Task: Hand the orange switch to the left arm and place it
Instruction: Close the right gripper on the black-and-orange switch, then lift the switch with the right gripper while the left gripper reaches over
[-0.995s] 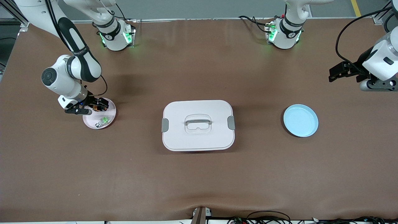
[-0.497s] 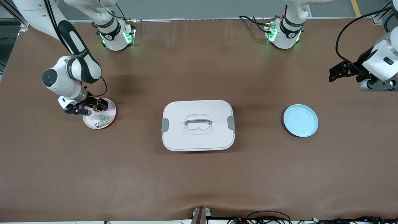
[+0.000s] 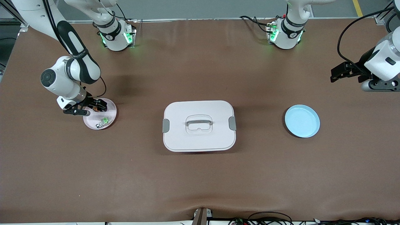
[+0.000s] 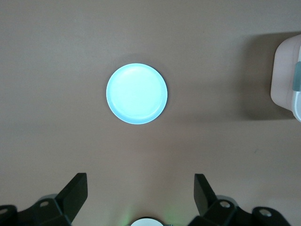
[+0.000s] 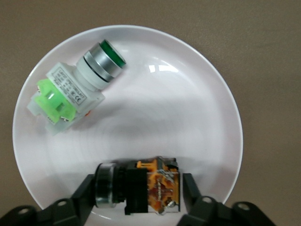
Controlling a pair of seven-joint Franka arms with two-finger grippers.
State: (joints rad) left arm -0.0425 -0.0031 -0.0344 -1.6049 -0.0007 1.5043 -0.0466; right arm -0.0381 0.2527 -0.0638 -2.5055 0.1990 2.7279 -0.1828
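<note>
2 switches sit on the pink plate [image 3: 110,119] at the right arm's end; the green switch [image 3: 106,120] lies nearer the cam. You've got the right gripper [image 5: 136,190] closing on the orange switch [image 5: 141,188], w/ its long axis running finger to finger. Box [image 3: 199,125] stands between it and the blue plate [image 3: 302,121]. Left gripper [image 4: 141,197] waits spread wide, empty, high above the table by the blue plate.

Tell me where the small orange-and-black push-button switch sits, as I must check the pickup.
The orange-and-black push-button switch lies on the round pink plate toward the right arm's end of the table, between the right gripper's fingers, beside the green switch.
</note>
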